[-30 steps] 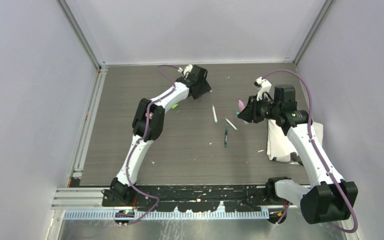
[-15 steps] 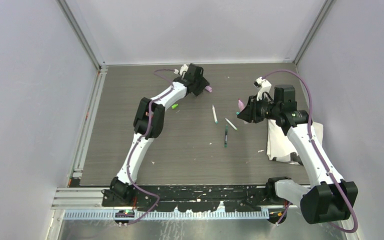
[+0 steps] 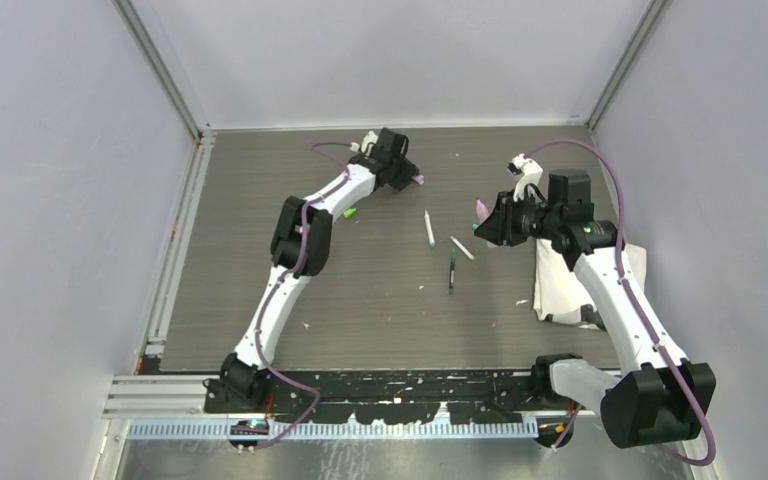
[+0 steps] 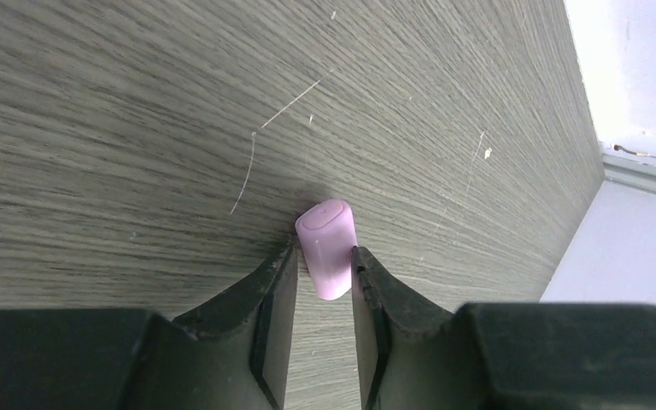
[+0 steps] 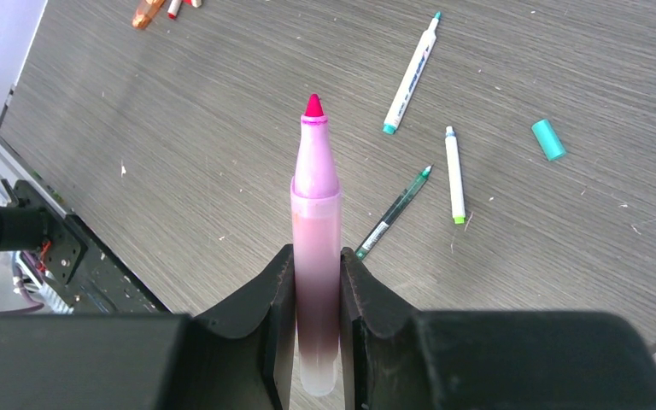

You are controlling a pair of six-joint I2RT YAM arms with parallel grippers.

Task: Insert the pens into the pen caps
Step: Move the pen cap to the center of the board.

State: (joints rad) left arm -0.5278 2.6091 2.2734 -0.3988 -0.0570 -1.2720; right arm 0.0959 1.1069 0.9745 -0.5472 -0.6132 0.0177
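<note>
My left gripper (image 3: 412, 178) is at the far middle of the table. In the left wrist view its jaws (image 4: 325, 254) are closing around a stubby pink cap (image 4: 328, 246) that rests against the table; the cap also shows in the top view (image 3: 418, 180). My right gripper (image 3: 482, 222) is shut on a pink pen (image 5: 315, 196) with a bare red tip, held above the table. Two white pens (image 5: 412, 73) (image 5: 453, 175) and a dark green pen (image 5: 393, 213) lie between the arms. A teal cap (image 5: 548, 139) lies beside them.
A bright green cap (image 3: 349, 212) lies by the left arm's forearm. An orange cap (image 5: 147, 12) and a red one (image 5: 173, 7) sit at the top edge of the right wrist view. A white cloth (image 3: 565, 285) lies under the right arm. The back wall is close behind the left gripper.
The left wrist has turned and shifted slightly toward the back, and the pink cap at its tips moved a little with it. The right arm and its pen have not moved.
</note>
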